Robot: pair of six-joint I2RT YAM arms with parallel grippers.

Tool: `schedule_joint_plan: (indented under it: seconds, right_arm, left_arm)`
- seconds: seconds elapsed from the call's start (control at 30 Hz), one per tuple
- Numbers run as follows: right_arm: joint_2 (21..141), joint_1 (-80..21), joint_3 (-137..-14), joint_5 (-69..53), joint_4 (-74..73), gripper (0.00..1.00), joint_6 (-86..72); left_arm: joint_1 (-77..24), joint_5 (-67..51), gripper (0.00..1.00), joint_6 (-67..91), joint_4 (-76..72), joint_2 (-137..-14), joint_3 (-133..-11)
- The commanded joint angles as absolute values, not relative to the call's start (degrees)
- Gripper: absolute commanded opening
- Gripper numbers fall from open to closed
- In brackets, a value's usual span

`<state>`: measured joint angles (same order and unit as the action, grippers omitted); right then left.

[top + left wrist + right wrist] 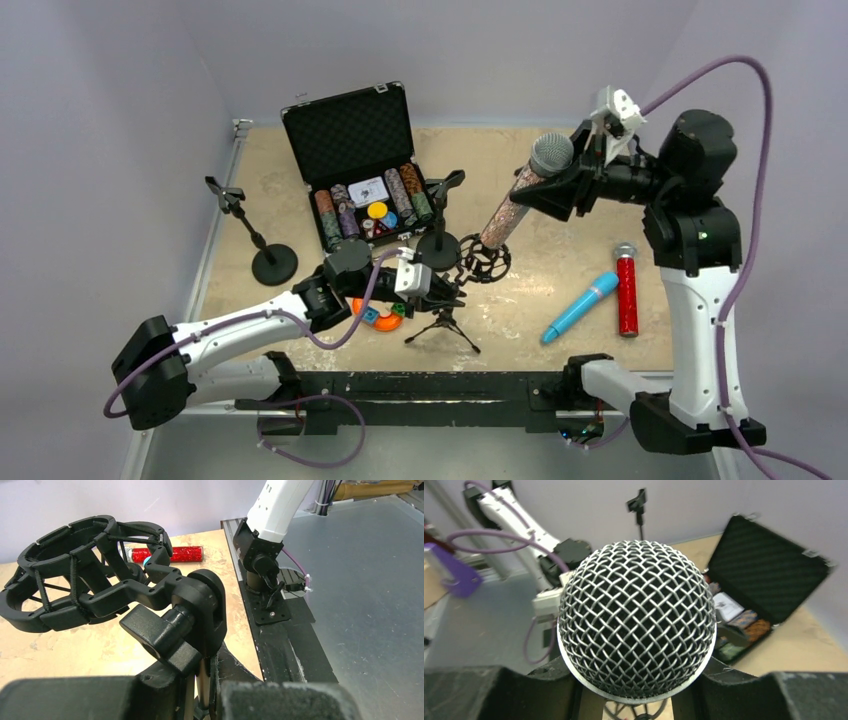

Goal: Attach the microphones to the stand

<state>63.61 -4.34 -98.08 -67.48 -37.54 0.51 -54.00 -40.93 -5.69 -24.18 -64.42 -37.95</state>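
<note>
1. My left claw [445, 292] is clamped on the tripod stand [446, 324], near the table's [560, 262] front edge.
2. My right claw [557, 190] grips the silver-pink microphone [508, 215], tilted, its tail at the stand's ring [486, 262].
3. The red microphone [627, 295] and the blue microphone [580, 307] lie side by side near the right edge.

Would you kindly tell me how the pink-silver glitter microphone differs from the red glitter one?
The pink-silver microphone is held in the right gripper, slanting in the air; the red microphone lies flat on the table, untouched. The pink-silver microphone's body is pale, the red microphone's deep red. Both have glittery bodies and grey mesh heads.
</note>
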Motion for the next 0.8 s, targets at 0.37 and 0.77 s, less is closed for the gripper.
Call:
schedule_joint_plan:
  seconds: [0.37, 0.77]
  right_arm:
    - [60.8, -8.7, -84.8, -65.2, -32.0, 0.0, -3.6]
    - [70.6, -12.8, -97.4, -58.4, -62.1, 0.0, 17.1]
  left_arm:
    - [-52.3, -39.8, 0.0, -9.3, -29.1, -65.8, -32.6]
    - [-51.3, -37.7, 0.0, -11.9, -24.2, -64.1, -31.4]
